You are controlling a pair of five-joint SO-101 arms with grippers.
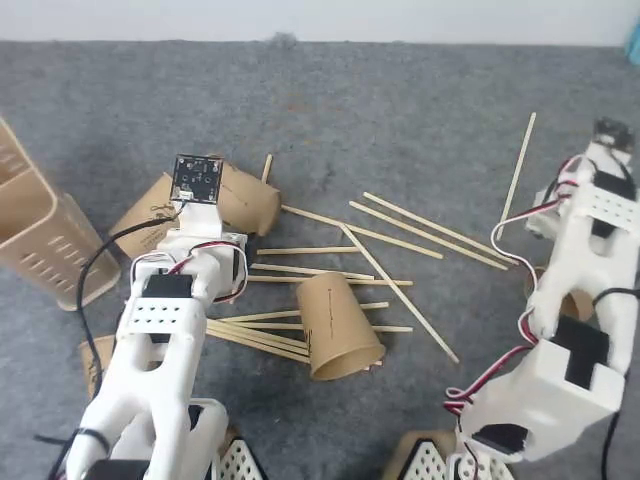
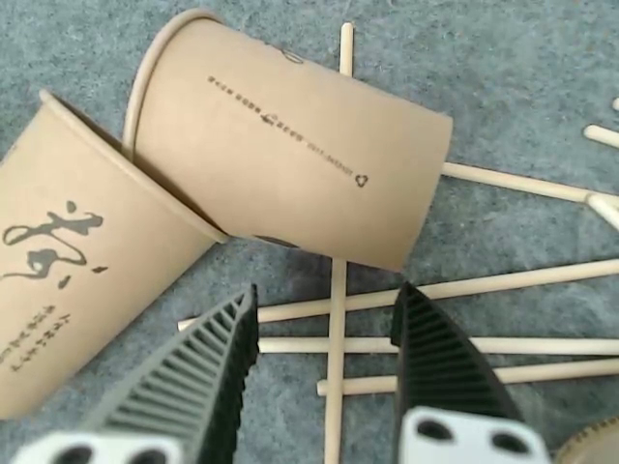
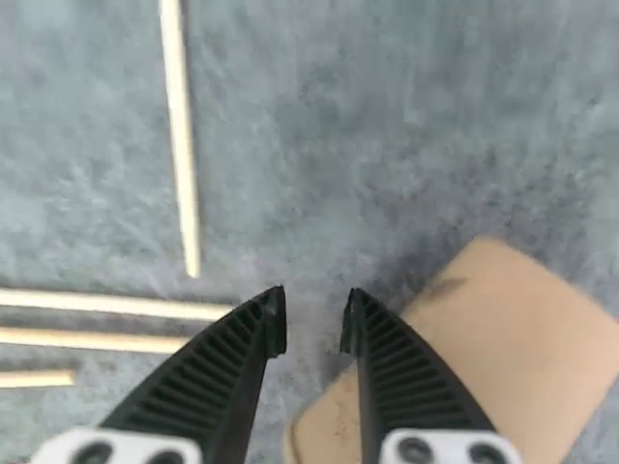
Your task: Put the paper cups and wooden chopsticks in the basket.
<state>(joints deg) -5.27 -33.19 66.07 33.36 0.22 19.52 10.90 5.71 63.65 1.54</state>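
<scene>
My left gripper (image 2: 324, 311) is open, hovering just above crossed wooden chopsticks (image 2: 336, 319), close to two brown paper cups lying on their sides, one (image 2: 290, 145) with small dark print and one (image 2: 68, 261) with large dark lettering. From above, these cups (image 1: 243, 197) (image 1: 150, 212) lie beside the left arm (image 1: 165, 310). A third cup (image 1: 338, 326) rests on its side on several chopsticks (image 1: 400, 235) mid-table. My right gripper (image 3: 314, 314) is slightly open with nothing between its fingers, next to another paper cup (image 3: 484, 348) that peeks from under the right arm (image 1: 590, 250). The tan slotted basket (image 1: 35, 235) stands at the left edge.
Grey carpet covers the table. A lone chopstick (image 1: 518, 170) lies at the far right near the right arm, and one (image 3: 180, 126) lies ahead of the right gripper. A further cup (image 1: 95, 358) is partly hidden behind the left arm.
</scene>
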